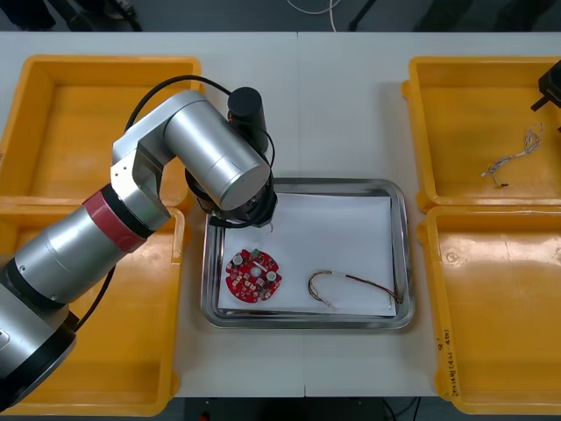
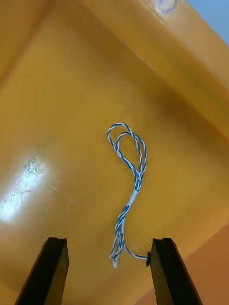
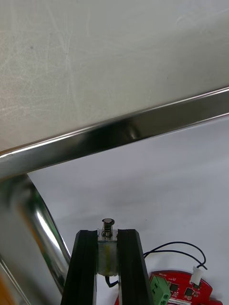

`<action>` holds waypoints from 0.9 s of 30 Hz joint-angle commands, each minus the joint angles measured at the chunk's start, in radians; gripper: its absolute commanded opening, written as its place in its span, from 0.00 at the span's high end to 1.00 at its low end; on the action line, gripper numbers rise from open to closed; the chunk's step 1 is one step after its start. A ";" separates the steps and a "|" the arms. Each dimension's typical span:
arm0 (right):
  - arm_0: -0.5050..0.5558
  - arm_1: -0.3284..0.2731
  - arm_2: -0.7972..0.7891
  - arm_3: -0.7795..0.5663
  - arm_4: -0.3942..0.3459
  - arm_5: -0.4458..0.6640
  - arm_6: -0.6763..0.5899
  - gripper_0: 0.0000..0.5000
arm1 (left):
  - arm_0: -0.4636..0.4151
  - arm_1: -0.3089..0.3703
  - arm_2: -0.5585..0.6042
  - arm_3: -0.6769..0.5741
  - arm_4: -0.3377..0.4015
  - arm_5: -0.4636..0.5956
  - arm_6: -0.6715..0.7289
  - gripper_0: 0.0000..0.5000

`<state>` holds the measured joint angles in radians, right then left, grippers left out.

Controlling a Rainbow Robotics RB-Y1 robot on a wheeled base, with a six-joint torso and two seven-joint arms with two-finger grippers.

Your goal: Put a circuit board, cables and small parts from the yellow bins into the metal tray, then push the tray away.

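The left gripper (image 3: pixel 108 234) holds a part (image 3: pixel 108 224) over the tray (image 3: pixel 143 128).
Its fingers pinch the part tight, near the board (image 1: pixel 252 274). The right gripper (image 2: pixel 109 242) hangs wide open above the blue and white cable (image 2: pixel 130 162) in a bin (image 2: pixel 57 95).

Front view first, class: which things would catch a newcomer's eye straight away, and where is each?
The silver left arm reaches over the metal tray, where a red circuit board and a red and yellow cable lie. The left gripper, shut on a small metal part, hangs above the tray near the board. The open right gripper hovers over a blue and white cable in the far right yellow bin.
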<state>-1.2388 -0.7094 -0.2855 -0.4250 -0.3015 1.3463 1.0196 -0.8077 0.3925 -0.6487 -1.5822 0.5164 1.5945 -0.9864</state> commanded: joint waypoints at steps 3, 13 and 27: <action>-0.056 0.018 -0.011 0.049 0.027 -0.067 -0.131 0.00 | -0.039 -0.026 -0.022 0.005 -0.001 -0.011 0.080 0.99; -0.007 0.039 -0.009 0.074 0.027 -0.119 -0.138 0.00 | -0.027 -0.021 -0.022 0.005 -0.013 -0.022 0.077 0.54; 0.064 0.041 -0.009 0.074 -0.048 -0.176 -0.139 0.00 | -0.025 -0.009 -0.014 -0.015 -0.012 -0.027 0.088 0.00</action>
<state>-1.1934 -0.6730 -0.2855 -0.3342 -0.3346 1.1891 0.9296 -0.8078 0.3921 -0.6529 -1.5658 0.5111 1.5786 -0.9864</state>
